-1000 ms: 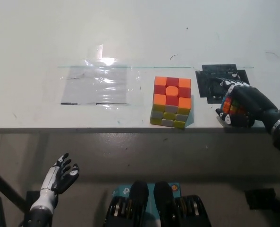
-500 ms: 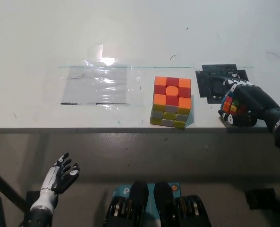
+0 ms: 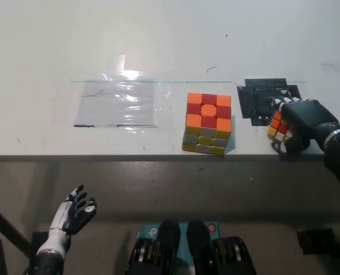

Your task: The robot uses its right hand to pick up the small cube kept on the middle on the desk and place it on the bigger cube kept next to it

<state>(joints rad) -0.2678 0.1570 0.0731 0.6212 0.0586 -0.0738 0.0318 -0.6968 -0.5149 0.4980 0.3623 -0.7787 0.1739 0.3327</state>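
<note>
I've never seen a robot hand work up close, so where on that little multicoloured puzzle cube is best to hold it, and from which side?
Probably by two opposite flat faces, coming from the right. The small multicoloured puzzle cube sits by the desk's front edge, and the black right hand already wraps it from that side, its fingers curled over it. The white left hand rests open below the white desk.

Two cubes: one small cube [image 3: 278,127], one bigger cube [image 3: 208,123]
</note>
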